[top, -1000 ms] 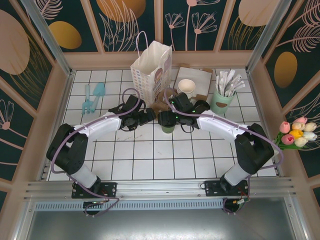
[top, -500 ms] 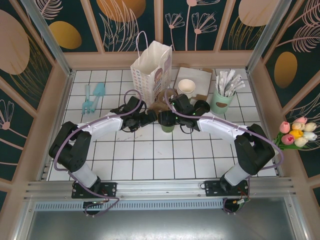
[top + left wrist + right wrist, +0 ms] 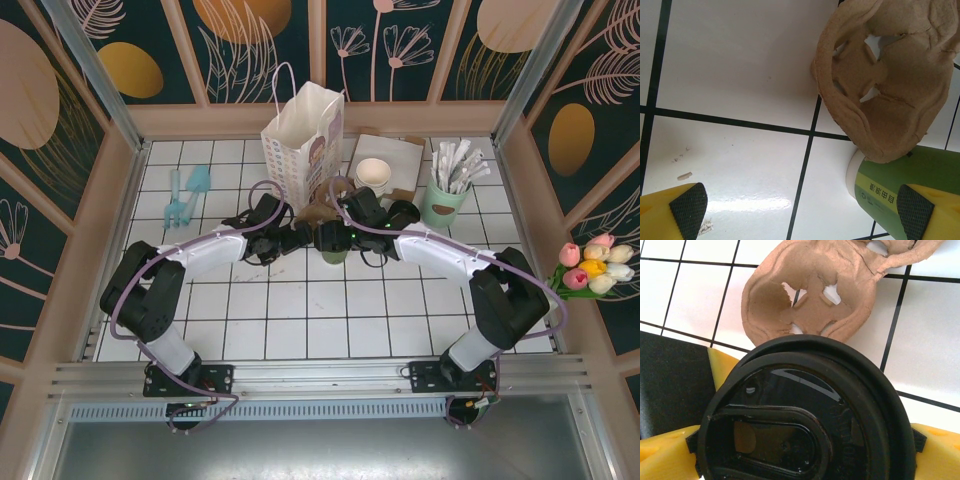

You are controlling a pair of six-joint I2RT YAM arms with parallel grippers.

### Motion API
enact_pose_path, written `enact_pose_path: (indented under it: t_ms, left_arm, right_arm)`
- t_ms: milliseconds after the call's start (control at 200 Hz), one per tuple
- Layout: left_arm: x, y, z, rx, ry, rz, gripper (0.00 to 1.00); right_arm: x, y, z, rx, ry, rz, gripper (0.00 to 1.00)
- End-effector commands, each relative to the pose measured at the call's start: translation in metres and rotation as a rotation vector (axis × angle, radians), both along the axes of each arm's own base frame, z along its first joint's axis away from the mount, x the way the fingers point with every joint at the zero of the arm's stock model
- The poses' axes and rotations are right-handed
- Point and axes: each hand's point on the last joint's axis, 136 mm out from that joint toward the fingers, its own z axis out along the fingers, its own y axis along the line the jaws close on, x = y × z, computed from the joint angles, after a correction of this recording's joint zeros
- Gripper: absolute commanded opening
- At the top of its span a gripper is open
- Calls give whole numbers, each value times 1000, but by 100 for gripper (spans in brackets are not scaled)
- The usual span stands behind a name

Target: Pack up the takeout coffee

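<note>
The left gripper (image 3: pixel 801 212) hung low over the tiles (image 3: pixel 730 60), fingers spread wide and pinching nothing. Its right pad (image 3: pixel 914 214) sat in front of the green wall of the cup (image 3: pixel 880 185), probably to brace the cup against sliding, though contact could not be made out.

Behind, the bag (image 3: pixel 303 140) stood upright with its mouth open, so a load could go in from above. In front of it the carrier (image 3: pixel 880 75) lay flat on the tiles, and the pocket in view was empty.

The cup stood on the tiles at mid-table, lid on, just beside the carrier's near edge and well outside the bag. Whether it touched the carrier was unclear.

The right gripper (image 3: pixel 800 445) straddled the lid (image 3: pixel 805 405), one yellow finger on each side, set wide and close against the rim. Whether they pinched it or merely bracketed it could not be told. That straddle suited lifting the cup into the carrier or bag, so packing looked barely begun.
</note>
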Motion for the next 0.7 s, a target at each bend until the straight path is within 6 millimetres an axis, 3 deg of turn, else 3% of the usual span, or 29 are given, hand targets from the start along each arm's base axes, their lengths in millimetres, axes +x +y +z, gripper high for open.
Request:
enact_pose_path:
  t_ms: [0, 315, 696]
  left_arm:
    - [-2, -4, -4, -9, 14, -4, 99]
    - [0, 11, 4, 41, -20, 44, 98]
    - [-1, -4, -9, -10, 18, 2, 99]
  right_arm:
    - [-2, -1, 12, -18, -17, 11, 99]
    - [2, 1, 18, -71, -35, 22, 99]
    - [4, -1, 8, -165, 2, 0, 99]
